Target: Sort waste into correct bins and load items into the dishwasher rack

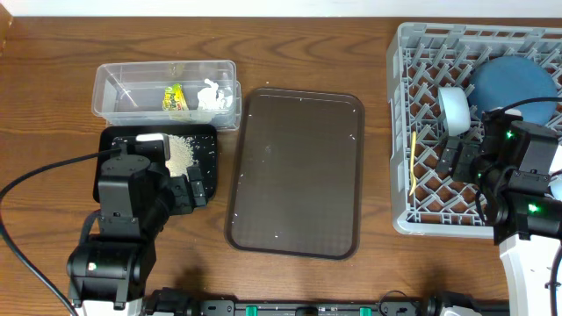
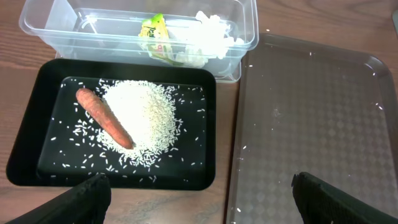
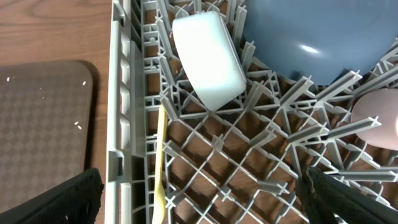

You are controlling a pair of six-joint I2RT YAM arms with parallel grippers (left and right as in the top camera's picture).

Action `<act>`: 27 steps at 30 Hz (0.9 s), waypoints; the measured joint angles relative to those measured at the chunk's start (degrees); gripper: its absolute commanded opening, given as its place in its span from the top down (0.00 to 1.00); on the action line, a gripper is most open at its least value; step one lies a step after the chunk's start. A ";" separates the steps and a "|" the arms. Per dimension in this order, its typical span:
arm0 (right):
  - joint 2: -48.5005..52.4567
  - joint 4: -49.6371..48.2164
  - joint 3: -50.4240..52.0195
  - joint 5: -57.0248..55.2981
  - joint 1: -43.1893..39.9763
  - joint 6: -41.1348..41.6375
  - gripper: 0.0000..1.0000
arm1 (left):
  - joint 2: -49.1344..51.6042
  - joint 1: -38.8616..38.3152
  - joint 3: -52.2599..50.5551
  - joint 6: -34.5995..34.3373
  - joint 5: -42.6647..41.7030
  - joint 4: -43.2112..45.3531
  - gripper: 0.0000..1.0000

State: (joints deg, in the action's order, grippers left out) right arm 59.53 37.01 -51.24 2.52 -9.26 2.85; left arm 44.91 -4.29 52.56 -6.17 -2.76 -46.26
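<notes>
Left station: the clear tub (image 2: 43,28) stands at the far left of the table (image 1: 53,53) and holds the snack wrapper (image 2: 157,36) and the crumpled tissue (image 2: 208,34), side by side toward its right end. The black tray (image 2: 18,165) sits directly in front of the tub, touching or very nearly touching it. Inside the tray lies a heap of rice (image 2: 146,115) with loose grains scattered around it. The carrot (image 2: 104,118) lies slantwise on the left flank of the heap. The left jaws hang above the near edge of the black tray, spread wide and empty, and one finger (image 2: 87,199) shows at each lower corner of the wrist view. Centre: the brown serving tray (image 1: 296,173) lies just right of the black tray and carries only a few white specks. Right station: the rack (image 1: 397,132) occupies the right end of the table. The blue plate (image 1: 514,83) leans among the pegs in the far right part of the rack. The white bowl (image 3: 208,59) lies on its side between pegs, just left of the plate. The yellow spoon (image 3: 160,162) lies lengthwise inside the rack along its left wall. A part of the pink cup (image 3: 376,118) shows below the plate at the edge of the right wrist view, and its posture cannot be determined. The right jaws hang above the middle of the rack, spread wide and holding nothing, with one finger (image 3: 62,199) visible over the rack wall.
</notes>
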 measured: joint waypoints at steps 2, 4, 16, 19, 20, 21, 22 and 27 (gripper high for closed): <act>0.00 0.02 0.00 0.00 0.00 0.00 0.01 | 0.00 0.00 0.00 0.00 0.00 -0.02 0.05; 0.00 0.02 0.00 -0.02 0.00 0.00 0.01 | 0.00 0.00 0.00 0.00 0.00 0.00 0.04; 0.00 0.02 0.00 -0.02 0.00 0.00 0.01 | 0.00 0.00 0.00 0.00 0.00 -0.02 0.04; -0.04 0.02 0.00 -0.13 0.17 0.00 0.01 | 0.00 0.00 0.00 0.00 0.00 0.00 0.04; -0.15 0.04 0.00 -0.33 0.57 0.02 0.01 | 0.00 0.00 0.00 0.00 0.00 -0.02 0.04; -0.39 0.04 0.02 -0.48 1.20 0.09 0.01 | 0.00 0.00 0.00 0.00 0.00 0.00 0.04; -0.87 0.07 0.11 -0.61 2.19 0.13 0.01 | 0.00 0.00 0.00 0.00 0.00 0.00 0.04; -5.46 0.09 0.22 -0.61 6.54 0.17 0.01 | 0.00 0.00 0.00 0.00 0.00 0.00 0.04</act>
State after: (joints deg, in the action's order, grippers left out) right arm 54.06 37.10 -51.03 1.91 -2.72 3.03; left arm 44.91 -4.29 52.56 -6.17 -2.76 -46.26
